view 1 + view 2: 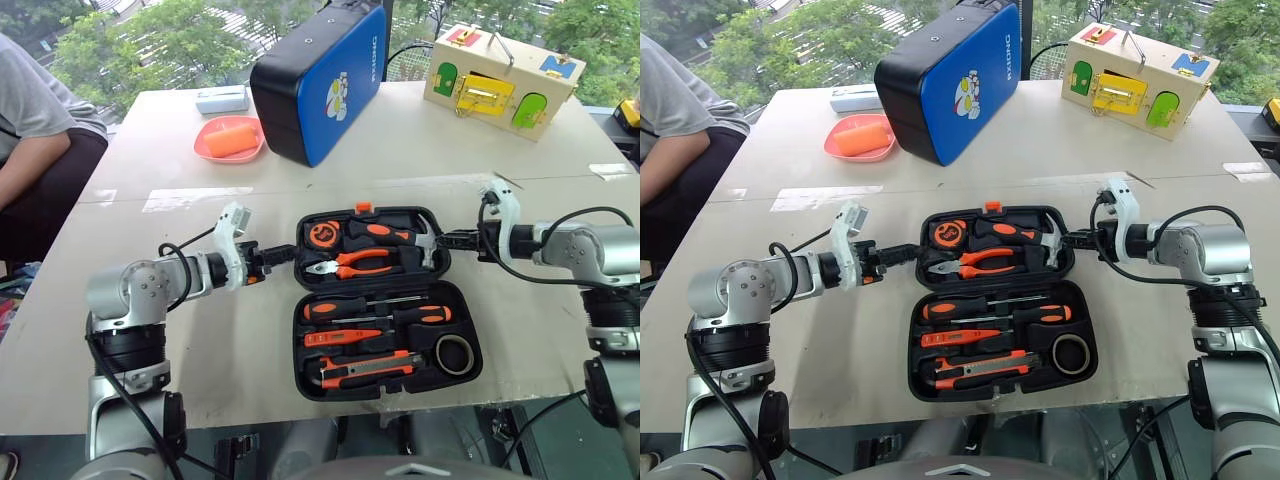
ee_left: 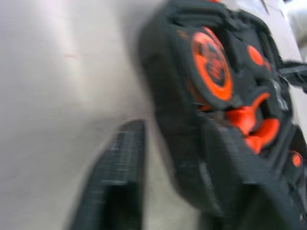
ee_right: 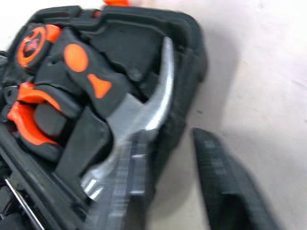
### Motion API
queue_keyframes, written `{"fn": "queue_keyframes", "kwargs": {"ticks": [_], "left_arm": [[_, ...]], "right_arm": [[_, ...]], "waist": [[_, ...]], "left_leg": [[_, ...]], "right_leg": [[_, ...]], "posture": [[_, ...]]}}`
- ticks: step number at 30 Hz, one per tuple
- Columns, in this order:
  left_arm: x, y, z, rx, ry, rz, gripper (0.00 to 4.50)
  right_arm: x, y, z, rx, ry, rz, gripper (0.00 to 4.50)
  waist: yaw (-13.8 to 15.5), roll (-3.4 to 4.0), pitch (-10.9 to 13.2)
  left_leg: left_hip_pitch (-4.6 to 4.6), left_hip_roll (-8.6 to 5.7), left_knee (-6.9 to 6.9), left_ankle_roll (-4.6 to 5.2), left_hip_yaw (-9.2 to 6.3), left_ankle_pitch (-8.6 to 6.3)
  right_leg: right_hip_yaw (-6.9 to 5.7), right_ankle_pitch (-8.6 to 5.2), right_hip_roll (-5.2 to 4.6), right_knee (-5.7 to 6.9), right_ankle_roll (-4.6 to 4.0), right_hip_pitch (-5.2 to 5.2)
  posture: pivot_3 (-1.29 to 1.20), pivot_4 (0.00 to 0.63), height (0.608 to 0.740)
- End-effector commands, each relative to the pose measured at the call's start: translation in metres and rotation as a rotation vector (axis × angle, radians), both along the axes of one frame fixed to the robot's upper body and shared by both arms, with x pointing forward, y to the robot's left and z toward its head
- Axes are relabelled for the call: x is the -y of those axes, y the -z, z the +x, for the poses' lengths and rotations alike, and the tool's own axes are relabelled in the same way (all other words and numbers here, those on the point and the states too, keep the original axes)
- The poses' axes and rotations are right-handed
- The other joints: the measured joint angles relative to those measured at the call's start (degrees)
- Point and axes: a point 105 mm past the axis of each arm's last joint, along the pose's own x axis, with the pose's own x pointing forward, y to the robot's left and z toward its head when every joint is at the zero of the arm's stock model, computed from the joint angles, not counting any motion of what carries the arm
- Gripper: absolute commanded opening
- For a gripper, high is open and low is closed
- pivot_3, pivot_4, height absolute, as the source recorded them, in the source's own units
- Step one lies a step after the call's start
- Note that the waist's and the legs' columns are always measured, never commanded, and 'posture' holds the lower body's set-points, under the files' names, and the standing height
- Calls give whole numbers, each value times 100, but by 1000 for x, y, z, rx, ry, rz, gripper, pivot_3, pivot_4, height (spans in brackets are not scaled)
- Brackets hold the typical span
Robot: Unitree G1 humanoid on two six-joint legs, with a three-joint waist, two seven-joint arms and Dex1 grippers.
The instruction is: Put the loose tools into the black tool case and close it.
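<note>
I saw my left gripper (image 1: 283,254), fingers astride the rim of the open black tool case (image 1: 385,303) on the table (image 1: 420,160). My right gripper (image 1: 447,239) straddled the opposite rim, beside the hammer (image 1: 428,243).

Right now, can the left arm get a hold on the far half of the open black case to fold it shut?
Probably yes. The left gripper sits right at that half's left edge of the black case, with bare table around it and nothing between. The right gripper flanks the opposite edge.
</note>
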Motion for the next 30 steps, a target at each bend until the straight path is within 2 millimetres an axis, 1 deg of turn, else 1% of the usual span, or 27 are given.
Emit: {"fn": "queue_keyframes", "kwargs": {"ticks": [1, 7, 9, 11, 13, 14, 17, 19, 22, 26, 29, 30], "left_arm": [[5, 11, -8, -37, 34, 43, 31], [1, 12, -8, -24, 32, 75, 31], [0, 11, -6, -13, 28, 78, 31], [2, 5, -3, 27, 22, 67, 31], [6, -9, 2, 121, 18, 50, 31], [9, -22, 5, 231, 28, 57, 31], [17, -49, 6, 441, 27, 66, 31], [21, -61, 3, 567, 30, 93, 31], [26, -65, -2, 673, 49, 130, 31], [27, -67, -2, 821, 53, 230, 31], [27, -61, -1, 926, 59, 318, 31], [26, -62, -2, 1019, 67, 397, 31]], "right_arm": [[3, 9, 0, 3, 18, -57, 0], [4, 6, 0, 49, 9, -86, 0], [3, 4, 0, 81, -4, -99, 0], [-1, -3, 1, 154, -29, -105, 0], [-6, -16, 1, 237, -47, -80, 0], [-10, -26, 2, 281, -44, -44, 0], [-16, -45, 0, 407, -49, -8, 0], [-20, -55, -4, 498, -58, 2, 0], [-23, -62, -7, 602, -59, -7, 0], [-23, -72, -6, 764, -27, -27, 0], [-24, -68, -8, 885, -38, -91, 0], [-25, -64, -11, 953, -70, -145, 0]], "waist": [[1, 0, -12], [1, 0, -26], [1, 0, -27], [2, 0, -27], [4, 0, -26], [6, 0, -26], [11, 0, -22], [22, -1, -19], [11, -1, -19], [6, 1, -17], [9, 2, -14], [9, 2, -14]], "left_leg": [[6, 0, 0, 0, 0, 0], [6, 0, -4, 1, 0, -1], [6, 0, -6, 1, -1, -1], [6, 0, -7, 1, -1, -1], [6, 0, -7, 1, -1, -1], [6, 0, -6, 1, -1, -1], [0, 0, -4, 0, -1, 0], [-10, 0, -3, 0, -2, 0], [-16, 0, -15, 0, 2, 0], [-15, 0, -39, 0, 9, 0], [-15, 0, -40, 0, 16, 1], [-15, 0, -39, 0, 18, 1]], "right_leg": [[0, 0, 0, -1, 0, 7], [1, 0, 0, -4, 0, 7], [1, 0, 0, -6, 0, 7], [1, 0, 0, -6, 0, 6], [1, 0, 0, -5, 0, 6], [1, 0, 0, -5, 0, 6], [1, 2, 0, -3, 0, 3], [1, 4, 0, -3, 2, -8], [6, 4, 0, -9, 2, -20], [13, 4, -1, -14, 2, -30], [18, 4, 0, -14, 2, -33], [20, 4, 0, -14, 2, -33]], "posture": [[0, 150, 735], [0, 150, 735], [0, 150, 735], [0, 150, 735], [0, 150, 735], [0, 150, 735], [0, 150, 735], [0, 150, 735], [0, 150, 735], [0, 150, 735], [0, 150, 735], [0, 150, 735]]}}
